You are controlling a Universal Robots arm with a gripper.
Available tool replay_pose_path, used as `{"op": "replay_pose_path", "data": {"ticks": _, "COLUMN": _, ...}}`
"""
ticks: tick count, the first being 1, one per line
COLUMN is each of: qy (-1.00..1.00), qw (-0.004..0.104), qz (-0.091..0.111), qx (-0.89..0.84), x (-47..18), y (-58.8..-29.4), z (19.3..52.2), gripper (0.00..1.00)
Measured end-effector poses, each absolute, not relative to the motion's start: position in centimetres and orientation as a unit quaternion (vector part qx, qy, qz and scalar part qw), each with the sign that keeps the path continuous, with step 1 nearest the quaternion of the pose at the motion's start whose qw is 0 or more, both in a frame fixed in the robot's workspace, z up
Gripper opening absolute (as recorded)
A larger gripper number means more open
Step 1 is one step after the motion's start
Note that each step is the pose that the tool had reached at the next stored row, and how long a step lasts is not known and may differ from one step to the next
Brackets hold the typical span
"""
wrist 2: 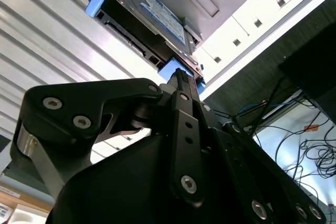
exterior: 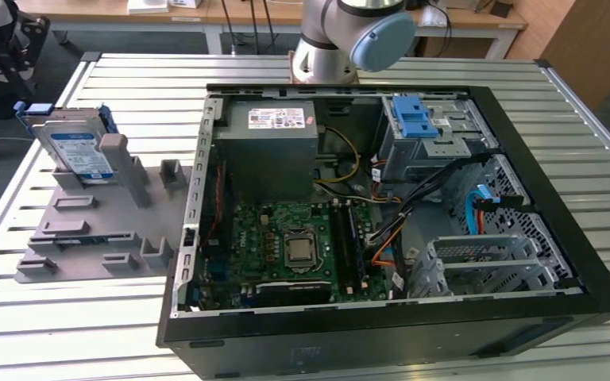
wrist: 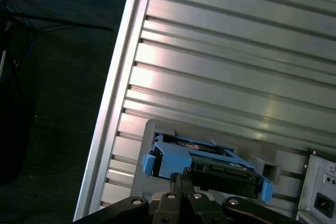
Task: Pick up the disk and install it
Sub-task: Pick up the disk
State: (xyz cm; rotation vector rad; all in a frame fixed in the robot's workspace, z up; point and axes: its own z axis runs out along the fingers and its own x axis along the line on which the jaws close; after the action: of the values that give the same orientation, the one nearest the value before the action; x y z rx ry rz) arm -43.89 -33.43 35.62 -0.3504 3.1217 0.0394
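The disk (exterior: 77, 151), a silver drive with a white-and-blue label in a blue carrier frame, stands on edge in a slot of the grey fixture plate (exterior: 83, 238) at the exterior view's left. Both wrist views look down on it: the disk (wrist: 210, 166) shows its blue frame and dark edge, and the disk (wrist 2: 152, 19) shows its label side. My gripper (wrist: 182, 178) hangs over the disk's blue end with its black fingertips pressed together and nothing between them. In the second wrist view the gripper (wrist 2: 181, 77) points at the blue frame corner, apart from it.
An open black computer case (exterior: 559, 262) lies on the slatted aluminium table (exterior: 72, 333), with a grey power-supply box (exterior: 273, 151), a motherboard (exterior: 283, 246), a blue latch (exterior: 413, 119) on a drive bay and loose cables. The arm's base (exterior: 342, 40) stands behind the case.
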Motion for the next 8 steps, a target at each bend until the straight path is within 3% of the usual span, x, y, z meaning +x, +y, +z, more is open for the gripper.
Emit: {"op": "replay_pose_path", "data": {"ticks": 8, "qy": 0.989, "qw": 0.0, "qz": 0.013, "qx": -0.147, "x": -43.89, "y": -33.43, "z": 35.62, "gripper": 0.11}}
